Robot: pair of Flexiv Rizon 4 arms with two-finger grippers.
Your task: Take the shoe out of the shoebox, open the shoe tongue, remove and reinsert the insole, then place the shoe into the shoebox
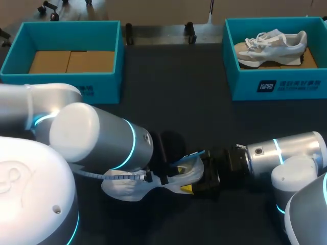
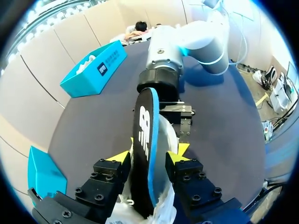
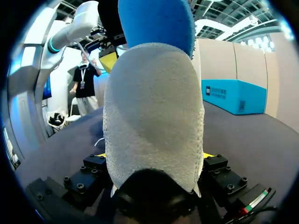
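Shoes two: boxed shoe (image 1: 271, 48), gripped shoe (image 1: 190, 173); one insole (image 2: 142, 154); two shoeboxes (image 1: 61, 81) (image 1: 245, 87).

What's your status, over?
Left gripper shut on insole. Right gripper shut on shoe. Second shoe lies in right shoebox.

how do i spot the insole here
At the table's near edge is a white shoe. The insole stands on edge in the left gripper, rising from that shoe. It is flat, black one side, bright blue the other.
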